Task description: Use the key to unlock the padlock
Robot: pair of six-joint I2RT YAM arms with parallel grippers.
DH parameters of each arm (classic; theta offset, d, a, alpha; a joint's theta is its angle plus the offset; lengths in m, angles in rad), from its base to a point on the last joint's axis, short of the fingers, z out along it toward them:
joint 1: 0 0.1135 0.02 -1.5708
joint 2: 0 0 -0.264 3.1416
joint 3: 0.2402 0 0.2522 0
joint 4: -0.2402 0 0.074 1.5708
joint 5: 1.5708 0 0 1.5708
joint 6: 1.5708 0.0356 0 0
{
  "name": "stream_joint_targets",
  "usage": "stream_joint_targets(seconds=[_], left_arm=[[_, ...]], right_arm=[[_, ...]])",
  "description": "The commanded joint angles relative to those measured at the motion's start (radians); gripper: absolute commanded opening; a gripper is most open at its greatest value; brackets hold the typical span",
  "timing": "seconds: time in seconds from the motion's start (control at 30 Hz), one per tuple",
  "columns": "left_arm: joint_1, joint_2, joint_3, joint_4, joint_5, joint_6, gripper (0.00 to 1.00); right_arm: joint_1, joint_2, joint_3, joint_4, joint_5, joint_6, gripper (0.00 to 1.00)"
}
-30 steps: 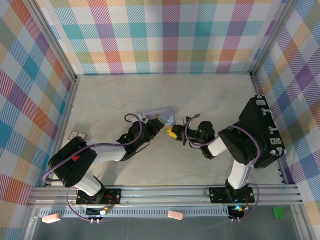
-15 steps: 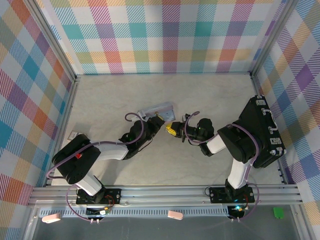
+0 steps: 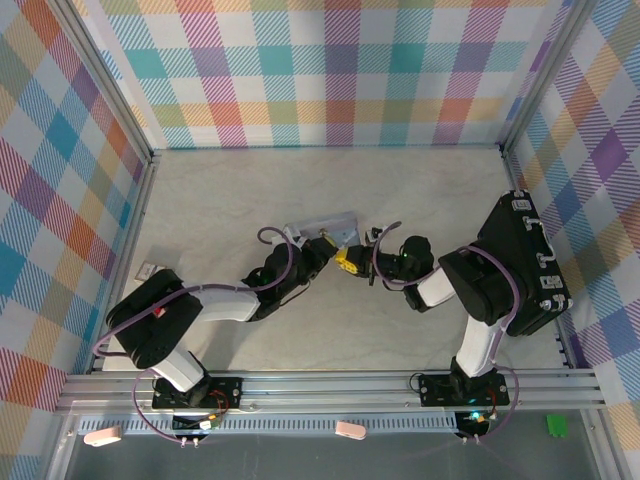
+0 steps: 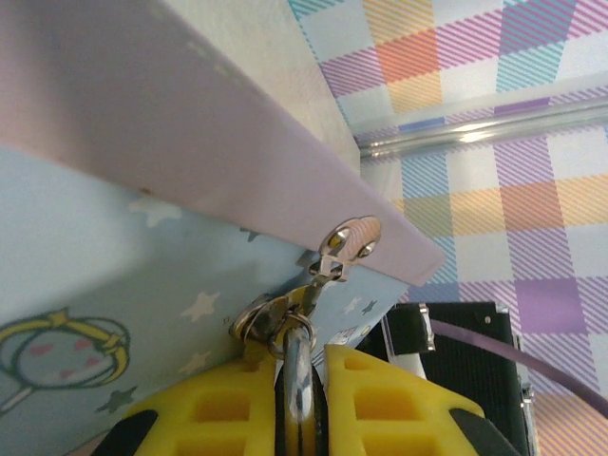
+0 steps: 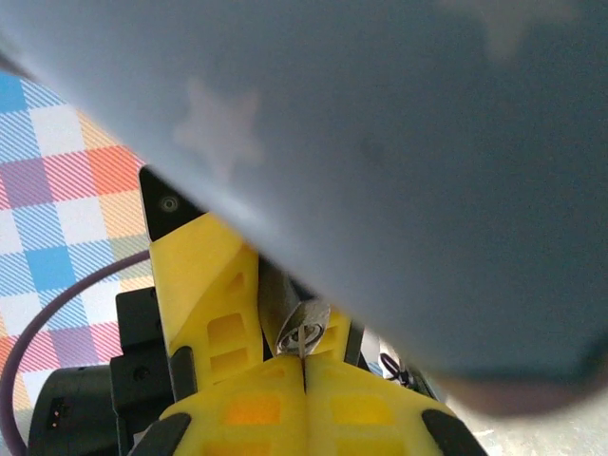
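**Top view:** The pastel tin lies mid-table, nudged slightly right and nearer than half a second ago. Both arms have drifted with it. The left gripper reaches its near edge, and the right gripper sits just beside on the right, the tips almost meeting.

**Left wrist:** The left gripper is pinched narrow on the padlock. The lock hangs from the silver hasp at the middle of the tin's near side.

**Right wrist:** The right gripper has its fingers pressed together on the key. The key pokes up under the tin's blue side, with a left finger just beside it.

The small shift looks like the two arms lining key up with lock. The padlock appears unopened, still on the hasp.
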Motion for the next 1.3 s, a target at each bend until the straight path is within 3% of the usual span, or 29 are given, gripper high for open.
stream_joint_targets(seconds=[0.0,0.37,0.87,1.07,1.27], left_arm=[[-0.138,-0.114,0.036,0.116,0.366,0.037,0.0],[-0.097,-0.166,0.007,0.076,0.353,0.05,0.0],[0.009,-0.219,0.046,-0.301,0.33,0.243,0.0],[0.053,-0.184,0.062,-0.341,0.336,0.29,0.0],[0.098,-0.154,0.054,-0.425,0.321,0.38,0.0]], right_arm=[[-0.048,0.003,0.008,-0.079,0.253,-0.074,0.0],[-0.048,-0.069,-0.042,-0.202,0.252,-0.186,0.0],[-0.034,-0.166,-0.043,-0.358,0.168,-0.339,0.0],[-0.017,-0.215,-0.034,-0.467,0.145,-0.421,0.0],[-0.01,-0.364,-0.027,-0.785,0.218,-0.594,0.0]])
